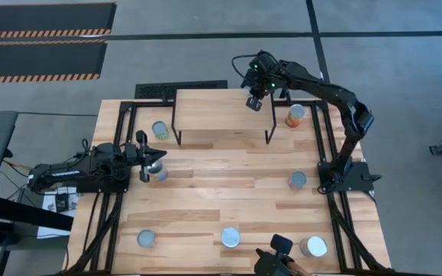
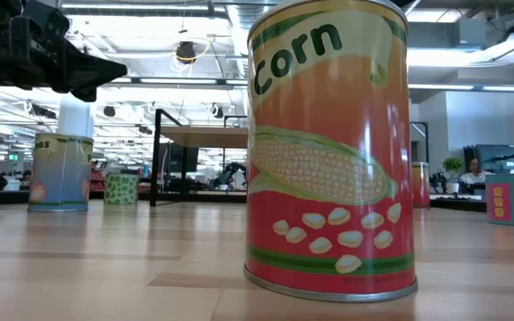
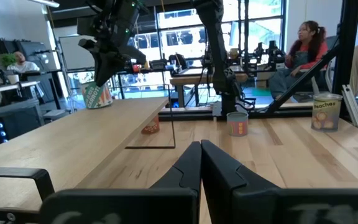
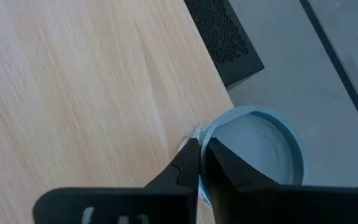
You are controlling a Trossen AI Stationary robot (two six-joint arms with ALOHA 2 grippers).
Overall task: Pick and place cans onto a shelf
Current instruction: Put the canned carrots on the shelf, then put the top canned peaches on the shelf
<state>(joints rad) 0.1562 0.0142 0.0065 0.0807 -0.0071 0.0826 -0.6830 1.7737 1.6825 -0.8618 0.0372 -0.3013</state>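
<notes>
Right gripper hangs over the shelf, above its right back part, with its fingers nearly closed on the rim of a can. Its wrist view looks down on the shelf's light wood top and on the top of the can, standing at the shelf's back edge.

Left gripper is held well above the tabletop at the left, pointing right, its fingers drawn together and empty. A can stands on the table below it, clear of it.

One can stands on the shelf. Seven show from above. One stands just left of the shelf's left legs. An orange-labelled one stands just right of the shelf. Another sits near the base of the right arm. Three stand along the front edge: one at the left, one in the middle and one at the right.

From table height a red and orange can marked "Corn" fills the foreground, upright. Behind it a pale blue can and a green one stand to the left, with the shelf's black legs beyond them.

In the left wrist view two people sit in the room beyond the tabletop, one on either side.
</notes>
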